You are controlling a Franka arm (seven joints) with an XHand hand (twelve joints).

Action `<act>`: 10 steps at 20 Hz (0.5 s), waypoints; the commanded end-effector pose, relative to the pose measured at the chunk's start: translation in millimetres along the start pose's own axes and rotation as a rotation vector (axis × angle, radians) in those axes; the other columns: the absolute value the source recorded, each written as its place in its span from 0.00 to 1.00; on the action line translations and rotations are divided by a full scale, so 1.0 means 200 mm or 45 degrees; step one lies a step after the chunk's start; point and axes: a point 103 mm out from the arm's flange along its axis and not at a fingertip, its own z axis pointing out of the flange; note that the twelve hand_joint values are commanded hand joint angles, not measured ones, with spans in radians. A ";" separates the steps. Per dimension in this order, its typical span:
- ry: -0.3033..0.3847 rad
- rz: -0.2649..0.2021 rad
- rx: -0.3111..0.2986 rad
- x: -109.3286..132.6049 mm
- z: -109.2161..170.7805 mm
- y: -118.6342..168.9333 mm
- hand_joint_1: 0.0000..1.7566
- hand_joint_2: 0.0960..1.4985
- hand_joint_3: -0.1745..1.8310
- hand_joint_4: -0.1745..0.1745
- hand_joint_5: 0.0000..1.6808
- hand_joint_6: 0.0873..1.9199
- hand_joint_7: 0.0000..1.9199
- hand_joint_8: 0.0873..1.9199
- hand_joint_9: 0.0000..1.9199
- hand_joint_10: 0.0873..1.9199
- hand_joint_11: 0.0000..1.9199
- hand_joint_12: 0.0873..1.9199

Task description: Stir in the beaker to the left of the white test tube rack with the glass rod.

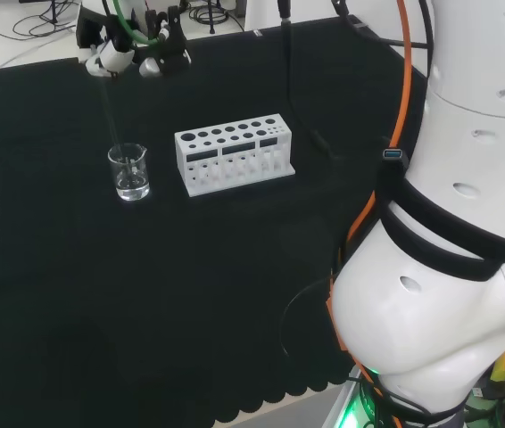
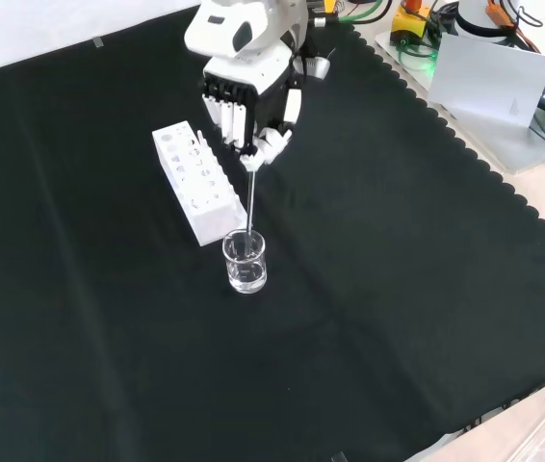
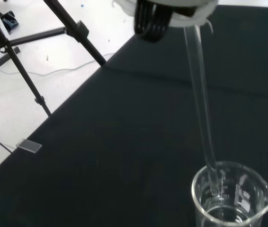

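– So, what do you count on the cloth (image 2: 427, 289)?

– One beaker (image 2: 245, 261), one white rack (image 2: 195, 183), one glass rod (image 2: 251, 197), and one hand (image 2: 248, 101) over them. From the head view the beaker (image 1: 129, 171) stands just left of the rack (image 1: 233, 153); from the front view it sits nearer the camera, just off the rack's near end.

– And the hand?

– I see it clenched on the rod's upper end, fingers curled down around it. The rod hangs nearly upright, its lower tip inside the beaker. My wrist camera shows the rod (image 3: 201, 109) running down past the rim into the beaker (image 3: 231, 196), with a little clear liquid at the bottom.

– Anything you can't make out?

– Plenty. In the head view the rod (image 1: 110, 107) is a faint streak against the cloth, and the hand (image 1: 132, 49) is cut off by the upper edge. I can't tell whether the tip touches the beaker's floor or wall. The rack's holes show, but whether any tube stands in them I can't say. The beaker's base is cut off in the wrist view.
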 end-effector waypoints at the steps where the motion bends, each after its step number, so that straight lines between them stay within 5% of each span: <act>1: 0.011 -0.028 0.039 -0.06 0.10 0.06 0.74 0.51 0.34 0.00 0.68 0.25 0.59 0.59 0.83 0.43 0.85 0.33; 10: 0.013 0.003 0.065 -0.21 0.20 0.00 0.74 0.51 0.34 0.00 0.68 0.26 0.59 0.59 0.83 0.43 0.85 0.34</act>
